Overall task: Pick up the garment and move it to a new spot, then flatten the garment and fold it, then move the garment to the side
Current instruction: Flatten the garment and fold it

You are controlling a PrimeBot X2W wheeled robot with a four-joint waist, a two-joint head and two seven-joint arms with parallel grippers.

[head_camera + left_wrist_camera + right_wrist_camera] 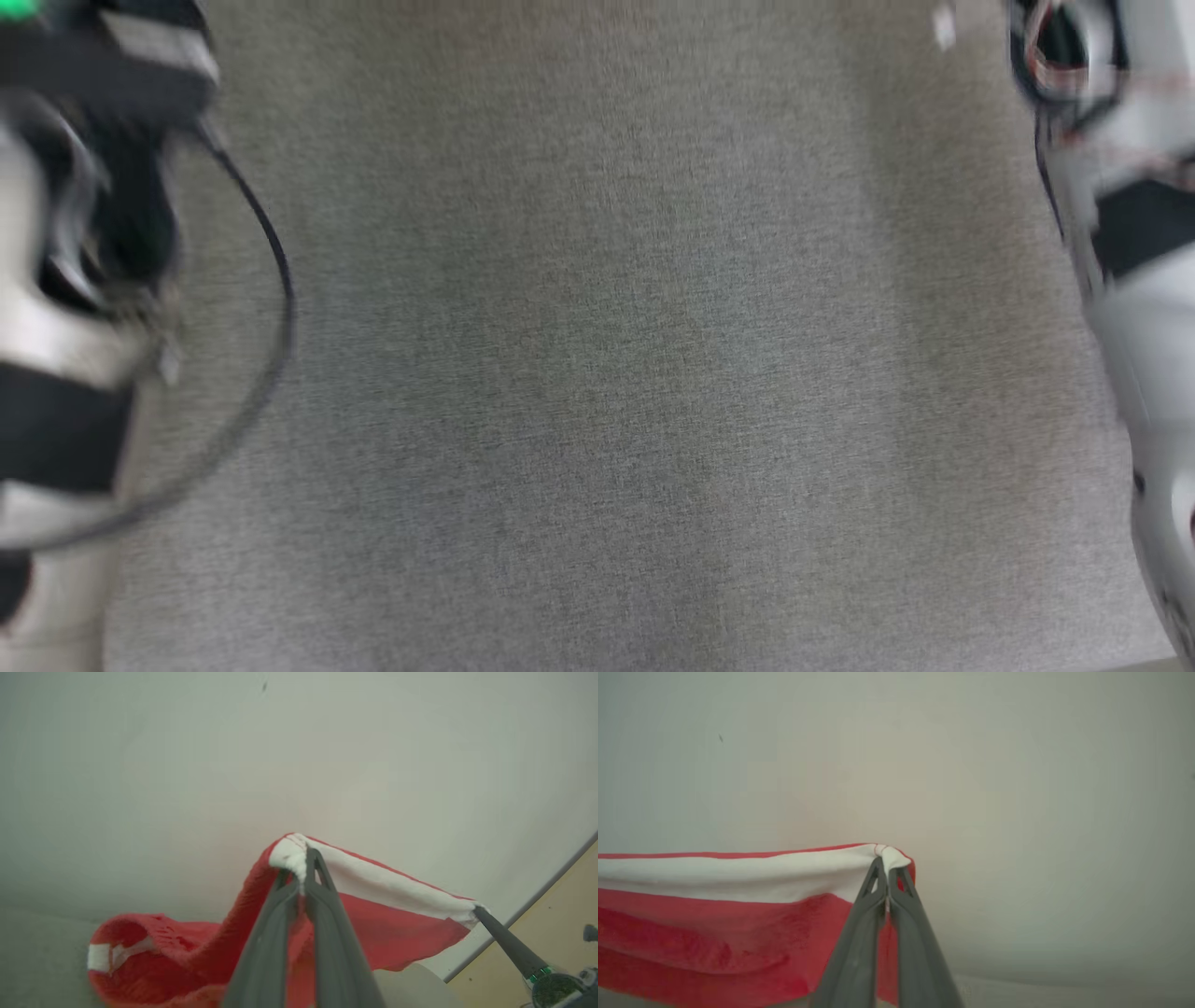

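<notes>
Writing: a small white patch (100,956) sits on the bunched low end of the garment (397,924). It is too blurred to tell whether it carries any text.

Garment: red knit with a white band (383,884) along its upper edge, held up in the air in front of a pale wall (187,765).

Left gripper (303,868): the two long dark fingers are pressed together on one corner of the white band, and a pinch of white cloth bulges out beside the tips.

Right gripper (888,868): its fingers are clamped tight on the other corner of the white band, with a small fold of white cloth standing above the tips. In the left wrist view it shows as a thin dark finger meeting the far right end of the band.

Span: the white band runs nearly taut from one gripper to the other, and the red body hangs below it.

Low end: one part trails down to the lower left of the left wrist view and bunches there, close to a grey surface. Whether it rests on that surface cannot be told.

Head view: blurred. A grey woven surface (597,373) lies between the left arm (65,327) at the left edge and the right arm (1139,280) at the right edge.

Cable: a black cable (275,280) loops out from the left arm.

Light: a green light (19,7) glows at the top left corner.

Floor: tan floor (560,896) shows at the right of the left wrist view, past a dark edge line.
</notes>
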